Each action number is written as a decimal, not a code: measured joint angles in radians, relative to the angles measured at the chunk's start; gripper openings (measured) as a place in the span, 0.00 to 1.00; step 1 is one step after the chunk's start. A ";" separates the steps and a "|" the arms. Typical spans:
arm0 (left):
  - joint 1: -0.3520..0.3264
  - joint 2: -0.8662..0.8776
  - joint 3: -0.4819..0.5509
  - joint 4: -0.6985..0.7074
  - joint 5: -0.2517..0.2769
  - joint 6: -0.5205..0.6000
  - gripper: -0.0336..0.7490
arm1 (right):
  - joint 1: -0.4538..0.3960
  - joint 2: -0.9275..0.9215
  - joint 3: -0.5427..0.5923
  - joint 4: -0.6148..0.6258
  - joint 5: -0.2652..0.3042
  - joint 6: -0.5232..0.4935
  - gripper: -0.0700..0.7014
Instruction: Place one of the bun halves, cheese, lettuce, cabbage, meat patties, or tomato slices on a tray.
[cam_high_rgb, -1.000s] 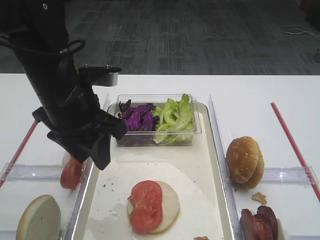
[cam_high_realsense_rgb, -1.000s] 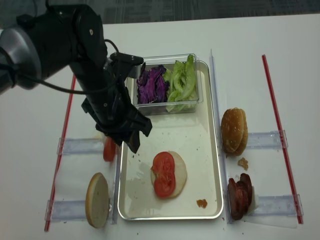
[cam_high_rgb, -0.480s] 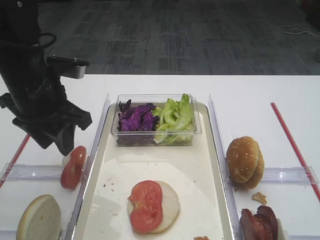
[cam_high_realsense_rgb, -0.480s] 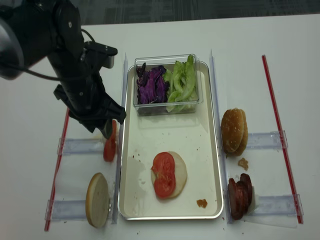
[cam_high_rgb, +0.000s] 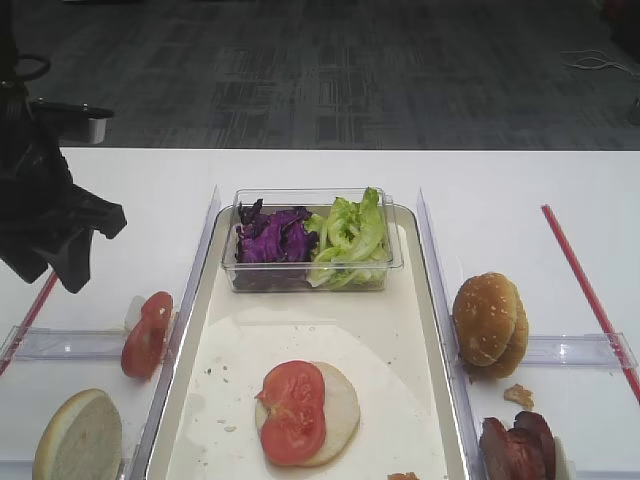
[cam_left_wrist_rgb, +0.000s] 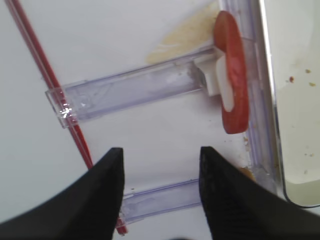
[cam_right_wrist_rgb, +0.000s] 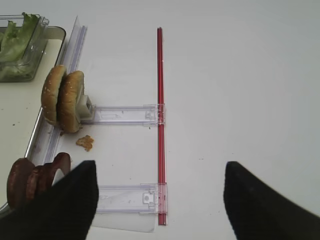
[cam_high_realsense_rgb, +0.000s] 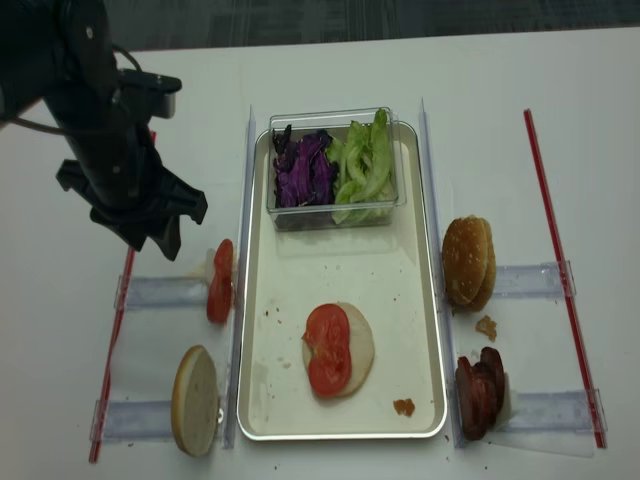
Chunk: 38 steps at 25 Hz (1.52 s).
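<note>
The cream tray (cam_high_rgb: 420, 330) (cam_high_realsense_rgb: 400, 300) holds a pale bun half (cam_high_rgb: 342, 412) (cam_high_realsense_rgb: 362, 345) topped with tomato slices (cam_high_rgb: 293, 410) (cam_high_realsense_rgb: 328, 348). Left of the tray another tomato slice (cam_high_rgb: 146, 333) (cam_high_realsense_rgb: 220, 281) (cam_left_wrist_rgb: 234, 95) stands on edge in a clear holder, and a pale bun half (cam_high_rgb: 78, 438) (cam_high_realsense_rgb: 195, 400) stands nearer. My left gripper (cam_high_realsense_rgb: 150, 238) (cam_left_wrist_rgb: 161, 150) hovers open and empty, left of that tomato slice. Sesame bun halves (cam_high_rgb: 490, 323) (cam_right_wrist_rgb: 62, 97) and meat patties (cam_high_rgb: 515, 447) (cam_right_wrist_rgb: 30, 180) stand right of the tray. My right gripper (cam_right_wrist_rgb: 159, 167) is open over bare table. No cheese shows.
A clear tub (cam_high_rgb: 310, 275) at the tray's far end holds purple cabbage (cam_high_rgb: 272, 238) and lettuce (cam_high_rgb: 348, 235). Red strips (cam_high_rgb: 590, 290) (cam_left_wrist_rgb: 45, 75) and clear plastic rails (cam_right_wrist_rgb: 125, 114) (cam_left_wrist_rgb: 135, 90) lie on the white table on both sides. A crumb (cam_right_wrist_rgb: 85, 142) lies near the buns.
My left arm has swung left, from over the tray's left edge to beyond the standing tomato slice, its gripper still open. The food has not moved.
</note>
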 joint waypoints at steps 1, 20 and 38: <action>0.011 0.000 0.000 0.010 0.000 0.000 0.46 | 0.000 0.000 0.000 0.000 0.000 0.000 0.82; 0.082 -0.132 0.116 0.065 0.002 -0.024 0.46 | 0.000 0.000 0.000 0.000 0.000 0.000 0.82; 0.082 -0.467 0.467 0.070 -0.007 -0.085 0.46 | 0.000 0.000 0.000 0.000 0.000 0.000 0.82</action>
